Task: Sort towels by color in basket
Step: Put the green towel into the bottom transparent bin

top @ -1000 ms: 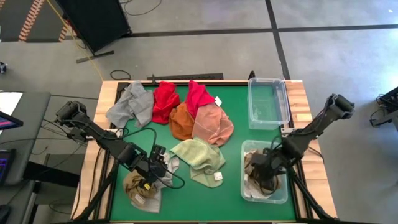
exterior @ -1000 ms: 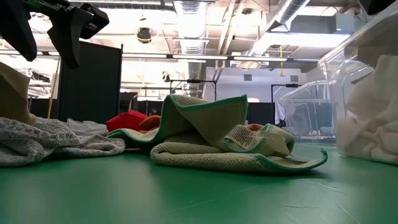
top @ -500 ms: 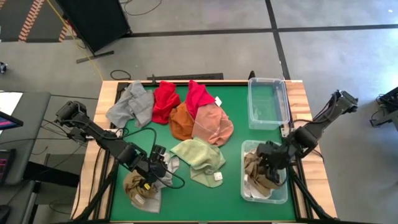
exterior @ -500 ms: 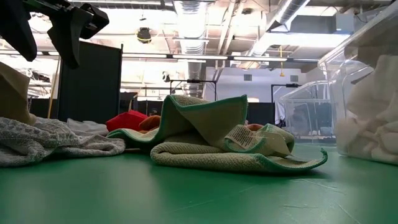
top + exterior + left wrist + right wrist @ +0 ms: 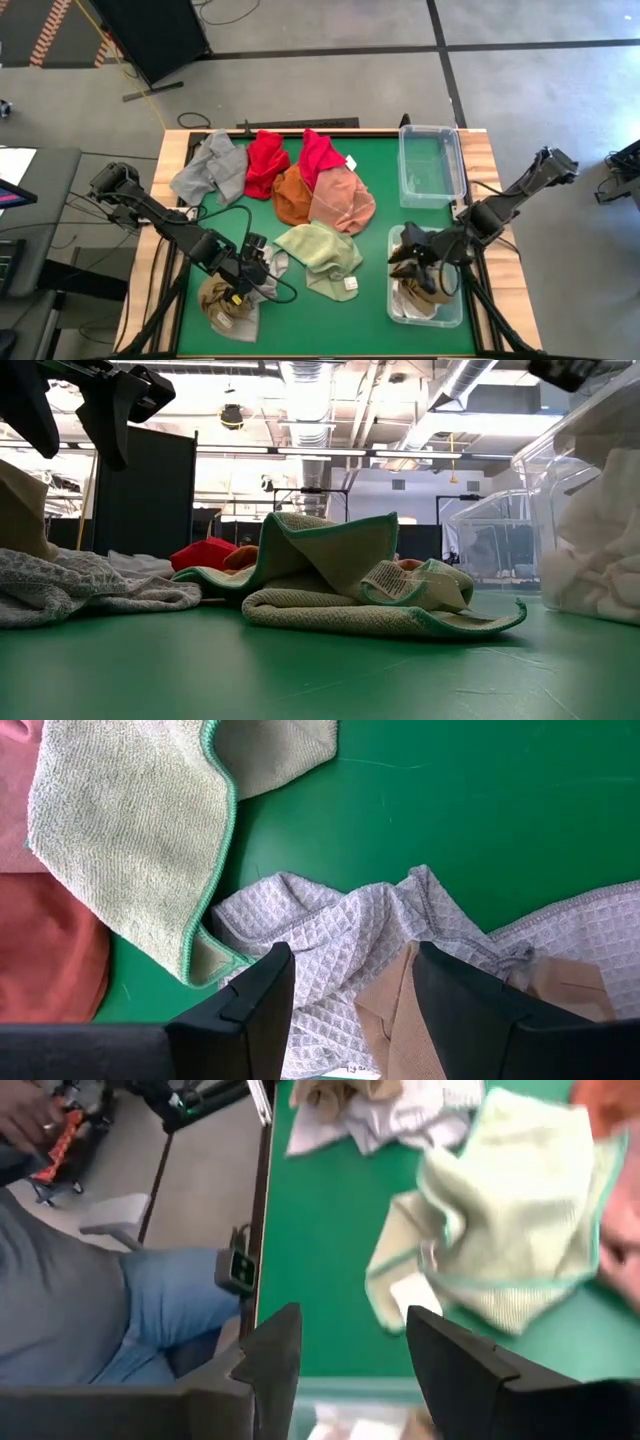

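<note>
My right gripper [image 5: 408, 262] hangs empty, fingers apart, over the near clear plastic bin's [image 5: 455, 312] left rim. The pale green towel [image 5: 320, 255] lies just left of it, nearer than my idle left gripper [image 5: 262, 272], also apart.

- Grey towel [image 5: 210, 168]: crumpled at my table's far left corner, touching the red towel [image 5: 264, 162] beside it.
- Second red towel [image 5: 318, 156], white tag showing, bunched next to the first.
- Orange towel [image 5: 290, 195] lies under a pink towel [image 5: 343, 200], mid-table.
- Pale green towel [image 5: 322, 256], green-edged, folded over itself, tag near its corner.
- Tan-brown towel rumpled on a white-checked towel, near left edge.
- Brown and white towels [image 5: 420, 290] heaped in my near right bin.
</note>
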